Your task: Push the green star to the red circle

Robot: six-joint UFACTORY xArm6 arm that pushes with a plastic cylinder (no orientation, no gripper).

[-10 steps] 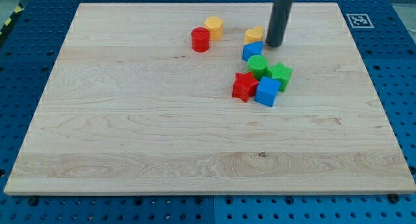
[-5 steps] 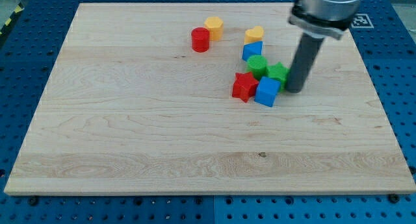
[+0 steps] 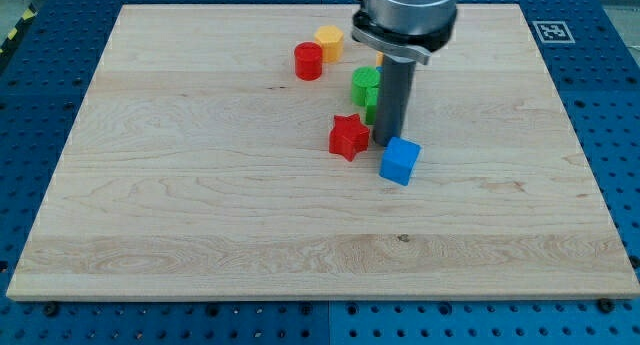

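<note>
The red circle [image 3: 308,61] lies near the view's top, left of centre. Two green blocks sit against the left side of my rod: an upper one [image 3: 365,84] and a lower one [image 3: 371,111] that the rod partly hides. The lower of them is the green star. My tip [image 3: 388,145] rests on the board just below the green blocks, between the red star [image 3: 348,137] on its left and the blue cube [image 3: 400,161] at its lower right. The green blocks are a short way right of and below the red circle.
An orange block [image 3: 329,42] sits just right of and above the red circle. The arm's grey housing [image 3: 405,10] covers the board's top centre and hides whatever lies behind it. The wooden board [image 3: 200,205] rests on a blue perforated table.
My rod swept from the right of the cluster to the left. The green blocks moved left and up toward the red circle. The red star and blue cube shifted left and down.
</note>
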